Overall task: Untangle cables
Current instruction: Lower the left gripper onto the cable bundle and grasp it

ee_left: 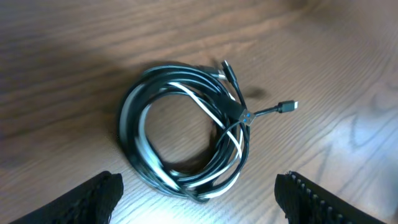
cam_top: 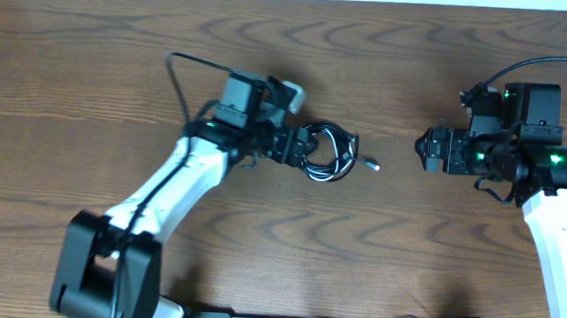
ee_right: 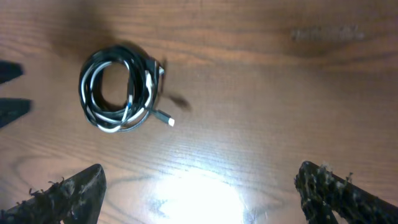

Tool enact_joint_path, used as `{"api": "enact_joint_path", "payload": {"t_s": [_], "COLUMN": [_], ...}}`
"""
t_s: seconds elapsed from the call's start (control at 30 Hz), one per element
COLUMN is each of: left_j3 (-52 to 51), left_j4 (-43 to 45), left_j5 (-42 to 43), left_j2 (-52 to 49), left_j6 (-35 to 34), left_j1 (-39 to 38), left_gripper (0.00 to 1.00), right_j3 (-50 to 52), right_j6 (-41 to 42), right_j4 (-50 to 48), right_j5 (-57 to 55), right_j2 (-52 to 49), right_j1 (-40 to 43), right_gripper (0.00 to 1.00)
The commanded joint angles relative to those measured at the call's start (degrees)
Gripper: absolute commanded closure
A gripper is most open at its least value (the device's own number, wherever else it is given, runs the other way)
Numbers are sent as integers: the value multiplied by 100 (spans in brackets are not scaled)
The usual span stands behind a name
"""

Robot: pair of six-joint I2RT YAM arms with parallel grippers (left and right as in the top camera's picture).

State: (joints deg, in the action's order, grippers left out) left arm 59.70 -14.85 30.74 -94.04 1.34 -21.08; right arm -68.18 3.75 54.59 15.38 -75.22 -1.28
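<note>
Lying on the brown wood-grain table (cam_top: 271,40), the thin black cables (ee_left: 174,73), one strand whitish, form a single wound ring. One small silver-tipped plug (ee_left: 287,106) projects toward the right arm. The left gripper (cam_top: 296,148) sits at the ring's left edge, fingers spread and holding nothing; this placement likely brackets the bundle for a first pinch. The right gripper (cam_top: 422,148) stands well apart, likewise released, facing the free plug, probably to take that end. No strand is separated yet.
</note>
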Motion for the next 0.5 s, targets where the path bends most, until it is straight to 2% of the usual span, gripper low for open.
{"api": "enact_joint_path", "payload": {"t_s": [0.0, 0.2, 0.23, 0.3, 0.47], "left_j3": [109, 109, 109, 109, 109], "left_j4": [181, 365, 378, 455, 562], "left_j5": [-535, -1213, -1233, -1246, -1246], "left_j2": [-343, -667, -695, -813, -1019], "left_j6": [13, 13, 15, 13, 15], "left_j1": [-269, -442, -439, -435, -435], "left_gripper": [16, 16, 16, 23, 23], "right_j3": [-70, -70, -70, -70, -70], "right_j6": [46, 26, 26, 24, -15], "right_j4": [133, 262, 269, 295, 352], "right_j5": [-22, 7, 4, 4, 87], "right_j2": [33, 33, 33, 33, 33], "right_j1": [22, 22, 22, 22, 17], "right_gripper": [6, 6, 6, 6, 7]}}
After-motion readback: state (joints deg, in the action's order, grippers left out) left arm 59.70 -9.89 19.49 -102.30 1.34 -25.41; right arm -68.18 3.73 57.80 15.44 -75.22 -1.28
